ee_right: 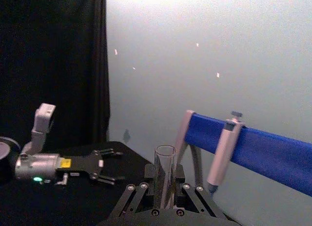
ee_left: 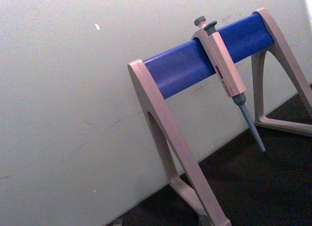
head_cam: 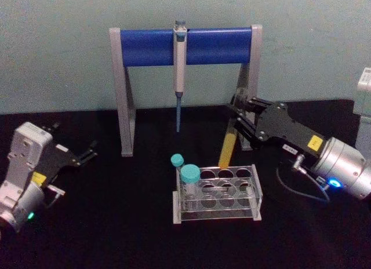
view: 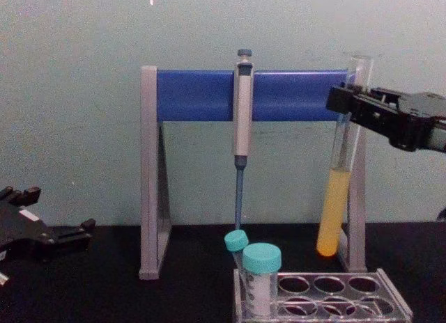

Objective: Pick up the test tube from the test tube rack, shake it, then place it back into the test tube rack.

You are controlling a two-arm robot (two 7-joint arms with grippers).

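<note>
Test tube (head_cam: 227,148) clamped near its top between fingers of right gripper (head_cam: 236,127), held clear of test tube rack (head_cam: 217,218), lower end just above rack's far row. Tube slightly tilted, yellow liquid in lower part. Two teal-capped vials (head_cam: 189,176) stand at rack's left end. Left gripper (head_cam: 87,154) parked low at left, well apart, fingers spread. Pipette (head_cam: 179,66) hangs on stand (head_cam: 151,46) behind.
</note>
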